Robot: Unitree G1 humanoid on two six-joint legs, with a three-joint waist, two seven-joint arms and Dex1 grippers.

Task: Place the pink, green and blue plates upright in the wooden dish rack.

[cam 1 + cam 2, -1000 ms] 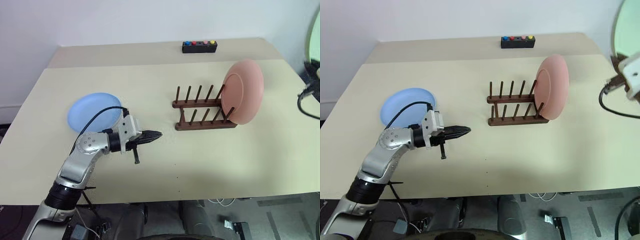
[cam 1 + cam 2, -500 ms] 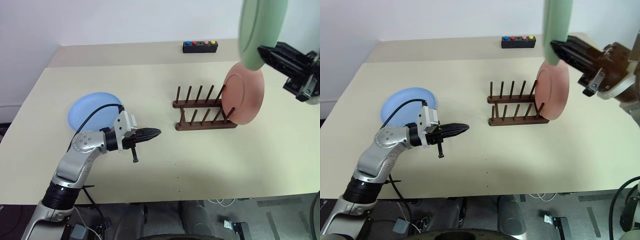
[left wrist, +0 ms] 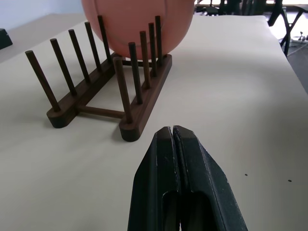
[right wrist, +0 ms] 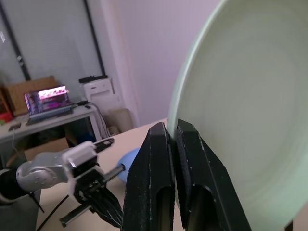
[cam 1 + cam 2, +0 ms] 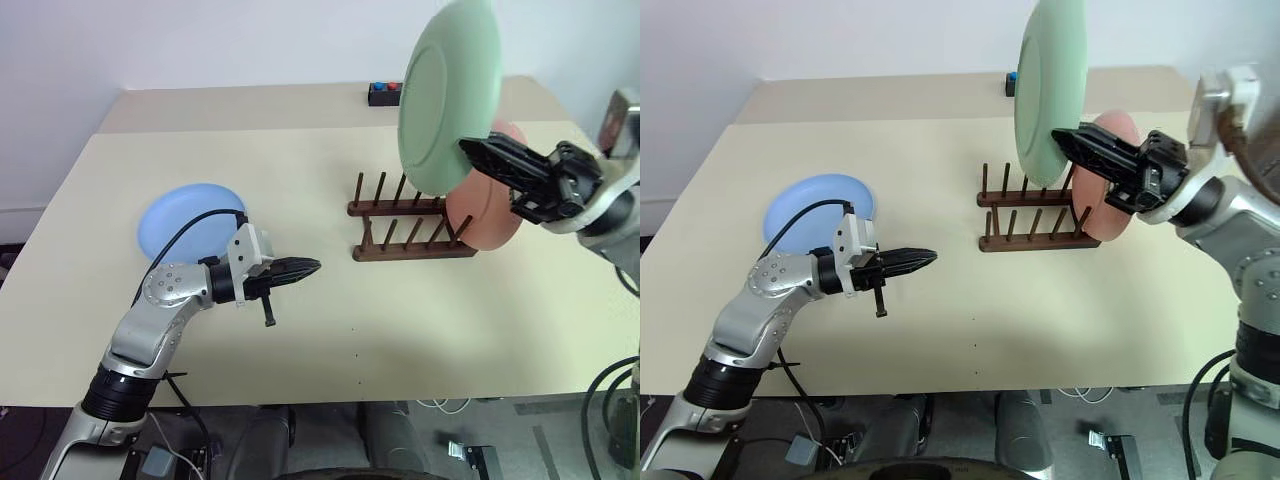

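The pink plate (image 5: 492, 215) was seated upright at the rack's (image 5: 405, 230) right end. The green plate (image 5: 447, 92) was gripped by the right fingers (image 5: 478, 152) above the rack. The blue plate (image 5: 185, 220) lay flat at bench (image 5: 320, 330) left, beside the closed, empty left fingers (image 5: 305, 267). Two placements remained.

A pale beige desk (image 5: 300, 350) carries the scene. At its far edge sits a small black box (image 5: 383, 93) with coloured buttons on top, a blue and a red one showing. Behind the desk stands a plain white wall (image 5: 200, 40). Cables (image 5: 440, 404) lie on the grey floor (image 5: 540, 430) below the near edge.
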